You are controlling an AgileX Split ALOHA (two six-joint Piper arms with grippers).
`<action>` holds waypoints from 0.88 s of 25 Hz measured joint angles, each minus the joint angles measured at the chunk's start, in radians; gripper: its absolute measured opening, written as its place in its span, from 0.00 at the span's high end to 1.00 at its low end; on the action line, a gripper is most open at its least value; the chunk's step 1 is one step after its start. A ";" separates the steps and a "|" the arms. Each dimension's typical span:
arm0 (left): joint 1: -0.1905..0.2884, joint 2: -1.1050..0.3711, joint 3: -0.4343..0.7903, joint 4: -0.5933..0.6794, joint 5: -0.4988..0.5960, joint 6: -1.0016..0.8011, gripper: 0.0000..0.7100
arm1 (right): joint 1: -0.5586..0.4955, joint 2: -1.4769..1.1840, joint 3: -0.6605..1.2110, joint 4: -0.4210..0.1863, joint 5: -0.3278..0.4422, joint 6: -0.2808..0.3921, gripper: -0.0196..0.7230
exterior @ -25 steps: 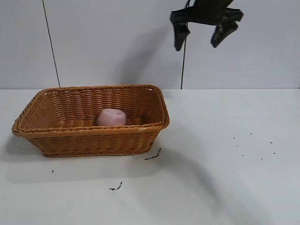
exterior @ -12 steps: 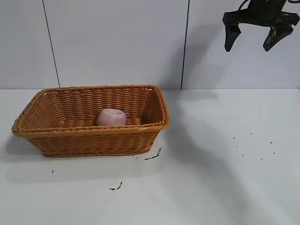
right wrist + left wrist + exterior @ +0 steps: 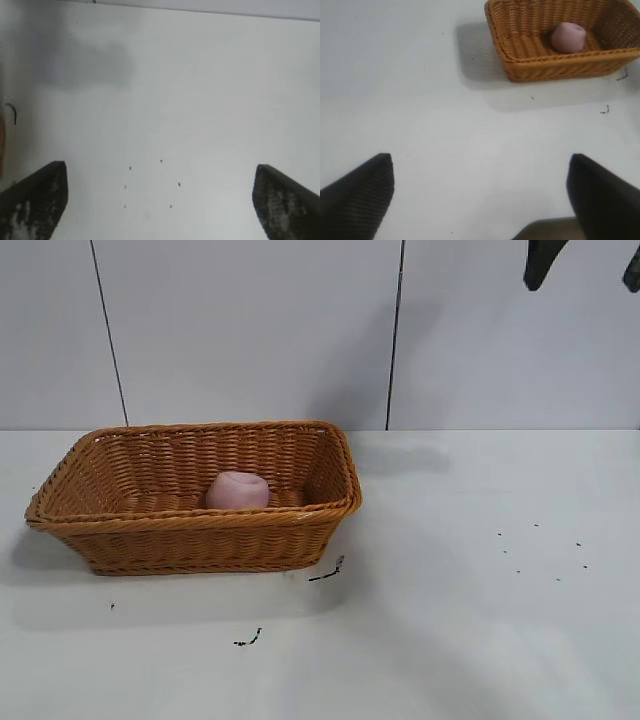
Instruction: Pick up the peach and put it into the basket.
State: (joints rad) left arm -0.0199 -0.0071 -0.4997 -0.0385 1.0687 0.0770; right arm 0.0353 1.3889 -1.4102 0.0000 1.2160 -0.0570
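peach (image 3: pixel 237 490) dimple up, in basket (image 3: pixel 200 530)

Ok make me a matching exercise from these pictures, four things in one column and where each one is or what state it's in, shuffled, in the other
Things:
1. peach
2. basket
3. right gripper
4. left gripper

Places or states:
A. open, over bare table, basket off ahead of it
B. on the table, on the left in the exterior view
C. open and empty, high at the top right of the exterior view
D. lying inside the basket

Pairs: 1-D, 2-B, 3-C, 4-A
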 joint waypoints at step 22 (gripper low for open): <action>0.000 0.000 0.000 0.000 0.000 0.000 0.03 | 0.000 -1.245 0.910 -0.008 -0.202 0.000 0.05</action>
State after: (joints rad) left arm -0.0199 -0.0071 -0.4997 -0.0385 1.0687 0.0770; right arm 0.0353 0.1442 -0.5001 -0.0078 1.0137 -0.0570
